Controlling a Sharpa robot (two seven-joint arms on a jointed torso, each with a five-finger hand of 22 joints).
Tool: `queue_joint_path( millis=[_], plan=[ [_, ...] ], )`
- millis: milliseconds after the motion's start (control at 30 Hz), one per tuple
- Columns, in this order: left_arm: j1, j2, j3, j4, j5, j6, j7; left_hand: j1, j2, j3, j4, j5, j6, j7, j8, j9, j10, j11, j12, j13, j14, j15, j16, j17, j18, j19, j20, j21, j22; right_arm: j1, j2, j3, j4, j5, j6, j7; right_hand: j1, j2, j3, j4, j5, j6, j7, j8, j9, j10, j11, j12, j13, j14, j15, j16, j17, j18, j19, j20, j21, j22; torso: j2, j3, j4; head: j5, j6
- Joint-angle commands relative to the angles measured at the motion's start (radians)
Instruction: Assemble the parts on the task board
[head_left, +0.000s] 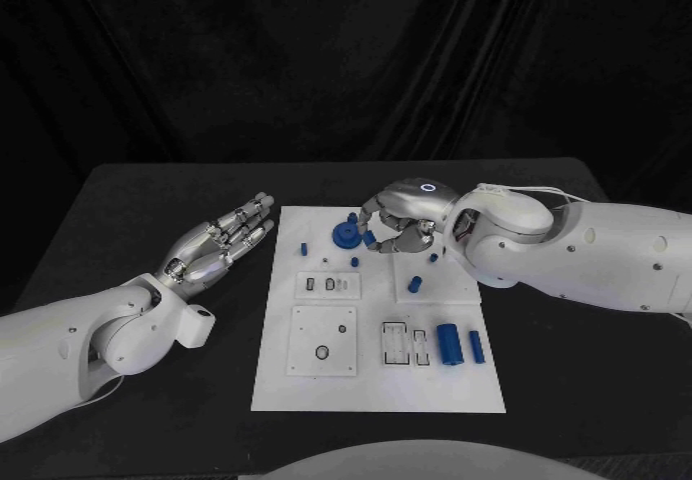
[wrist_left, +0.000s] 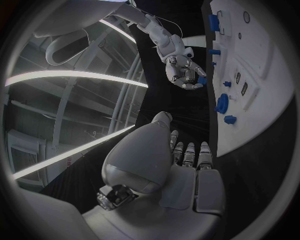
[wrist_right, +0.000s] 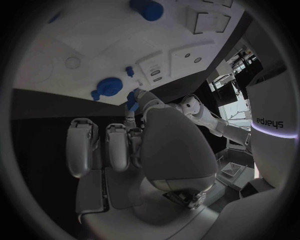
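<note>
The right hand (head_left: 400, 222) curls over the far edge of the task board (head_left: 378, 385), pinching a small blue part (wrist_left: 202, 80) in its fingertips; a blue gear (head_left: 346, 235) lies just beside it. The left hand (head_left: 219, 243) hovers off the board above the tabletop (head_left: 130, 210), fingers extended, holding nothing. "Sharpa" is printed on the robot's body.

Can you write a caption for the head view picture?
Right hand pinches a small blue part over the white task board.
</note>
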Motion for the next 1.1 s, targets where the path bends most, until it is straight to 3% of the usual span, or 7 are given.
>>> queue_joint_path(
  millis=[33, 233, 400, 567, 1100],
  plan=[
    [-0.001, -0.001, 0.001, 0.004, -0.003, 0.013, 0.04, 0.006, 0.002, 0.009, -0.001, 0.001, 0.001, 0.004, 0.002, 0.0, -0.002, 0.006, -0.007, -0.001, -0.002, 0.007, -0.004, -0.001, 0.02, 0.001, 0.006, -0.003, -0.001, -0.023, 0.035, 0.0, -0.008, -0.032, 0.084, -0.04, -0.004, 0.007, 0.005, -0.004, 0.007, 0.001, 0.007, -0.007, -0.006, 0.107, 0.008, 0.003, 0.263, 0.068, 0.008, -0.007, 0.086, 0.003, 0.027, 0.007, -0.005, 0.189, 0.0, -0.0014, 0.0026, 0.006, -0.003],
    [-0.001, -0.001, 0.001, 0.004, -0.003, 0.014, 0.039, 0.006, 0.002, 0.009, -0.001, 0.001, 0.001, 0.004, 0.002, 0.0, -0.002, 0.006, -0.007, -0.001, -0.002, 0.007, -0.004, -0.001, 0.02, 0.001, 0.006, -0.003, -0.001, -0.051, 0.091, 0.0, -0.02, -0.049, 0.102, -0.047, -0.008, 0.004, 0.005, -0.006, 0.008, 0.002, 0.008, -0.013, -0.009, 0.107, 0.01, 0.003, 0.263, 0.067, 0.009, -0.01, 0.081, 0.004, 0.025, 0.008, -0.008, 0.188, 0.001, 0.0006, 0.0004, 0.011, -0.007],
    [-0.001, 0.004, 0.001, 0.002, -0.003, 0.015, 0.039, 0.007, 0.002, 0.012, -0.002, 0.001, 0.002, 0.004, 0.002, 0.0, -0.002, 0.005, -0.007, -0.001, -0.002, 0.008, -0.004, -0.001, 0.02, 0.001, 0.007, -0.003, -0.001, -0.062, 0.115, 0.0, -0.026, -0.053, 0.116, -0.057, -0.008, 0.004, 0.007, -0.007, 0.01, 0.002, 0.009, -0.016, -0.011, 0.107, 0.01, 0.003, 0.263, 0.066, 0.01, -0.012, 0.077, 0.005, 0.024, 0.008, -0.012, 0.186, 0.001, -0.0007, 0.0061, 0.005, -0.011],
    [-0.001, 0.008, 0.001, 0.0, -0.003, 0.017, 0.038, 0.007, 0.003, 0.013, -0.003, 0.001, 0.002, 0.004, 0.002, 0.0, -0.002, 0.005, -0.007, -0.001, -0.002, 0.009, -0.004, -0.001, 0.02, 0.001, 0.008, -0.003, -0.001, -0.065, 0.121, 0.0, -0.026, -0.054, 0.128, -0.068, -0.011, 0.002, 0.008, -0.01, 0.011, 0.003, 0.009, -0.021, -0.013, 0.107, 0.011, 0.003, 0.263, 0.065, 0.01, -0.015, 0.072, 0.005, 0.023, 0.009, -0.015, 0.185, 0.002, -0.0004, 0.0037, 0.007, -0.014],
    [-0.001, 0.014, 0.001, -0.005, -0.003, 0.025, 0.034, 0.008, 0.004, 0.016, -0.004, 0.001, 0.0, 0.004, 0.001, 0.0, -0.002, 0.005, -0.007, -0.001, -0.002, 0.01, -0.004, -0.001, 0.02, 0.001, 0.008, -0.003, -0.001, -0.067, 0.12, 0.0, -0.03, -0.058, 0.136, -0.095, -0.017, -0.001, 0.013, -0.018, 0.016, 0.005, 0.012, -0.037, -0.022, 0.107, 0.013, 0.003, 0.263, 0.063, 0.012, -0.022, 0.061, 0.008, 0.018, 0.011, -0.025, 0.18, 0.0, -0.0003, 0.0053, 0.004, -0.017]
  ],
)
